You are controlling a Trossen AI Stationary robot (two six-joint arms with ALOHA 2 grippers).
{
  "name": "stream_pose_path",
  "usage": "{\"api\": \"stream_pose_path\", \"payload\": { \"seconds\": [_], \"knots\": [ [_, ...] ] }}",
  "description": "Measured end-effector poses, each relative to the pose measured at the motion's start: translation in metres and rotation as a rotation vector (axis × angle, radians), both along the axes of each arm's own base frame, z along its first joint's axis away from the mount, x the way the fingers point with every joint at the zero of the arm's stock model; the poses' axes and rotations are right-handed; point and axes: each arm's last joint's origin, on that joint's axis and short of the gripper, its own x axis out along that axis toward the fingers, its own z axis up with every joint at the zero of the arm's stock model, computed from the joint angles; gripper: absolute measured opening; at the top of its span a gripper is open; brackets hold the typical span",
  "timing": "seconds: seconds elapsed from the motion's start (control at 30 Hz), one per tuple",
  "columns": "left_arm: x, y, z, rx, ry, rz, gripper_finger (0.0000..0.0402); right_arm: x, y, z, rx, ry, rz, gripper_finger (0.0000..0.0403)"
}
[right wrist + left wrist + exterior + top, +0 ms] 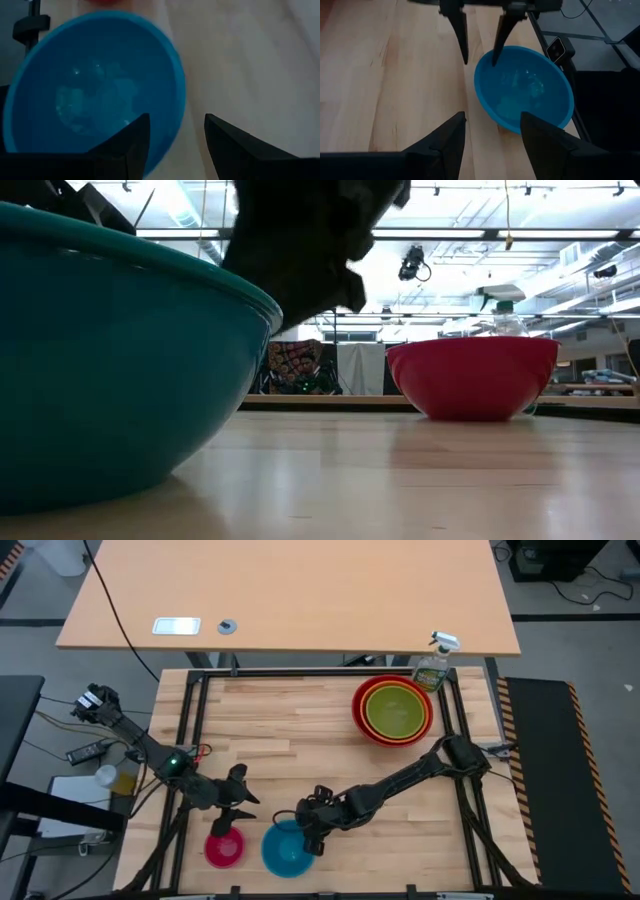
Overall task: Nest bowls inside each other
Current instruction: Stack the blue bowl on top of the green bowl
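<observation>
A blue bowl (pixel 288 848) rests on its base near the table's front edge, with a smaller pink bowl (pixel 225 848) just left of it. At the far right stands the red bowl (pixel 392 710), holding the orange bowl (pixel 372 692) and the green bowl (pixel 397 712). My right gripper (pixel 176 120) is open over the blue bowl's far rim (pixel 172 100), one finger above the inside and one outside; I see no touch. My left gripper (pixel 492 117) hangs open above the pink bowl's far side (pixel 228 823), facing the blue bowl (pixel 525 90).
A clear spray bottle (pixel 434 665) stands at the far right corner behind the red bowl (pixel 472 378). Black frame rails (pixel 190 740) run along the table's sides. Bare wood (pixel 290 730) lies between the two groups of bowls.
</observation>
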Motion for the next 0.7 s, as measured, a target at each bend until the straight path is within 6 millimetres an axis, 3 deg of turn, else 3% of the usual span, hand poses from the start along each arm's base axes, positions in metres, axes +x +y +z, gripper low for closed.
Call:
{"api": "stream_pose_path", "payload": {
  "seconds": [0.3,0.53,0.7],
  "knots": [
    [0.0,0.0,-0.003,0.015,0.018,0.003,0.0192,0.003,0.002,-0.016,0.008,0.025,0.004,0.0176],
    [-0.001,0.001,-0.003,0.022,0.023,0.0,0.0192,0.006,-0.001,-0.03,0.025,0.064,-0.013,0.0089],
    [-0.001,0.001,-0.003,0.024,0.026,0.0,0.0192,0.01,-0.004,-0.023,0.061,0.034,-0.011,0.0024]
  ]
}}
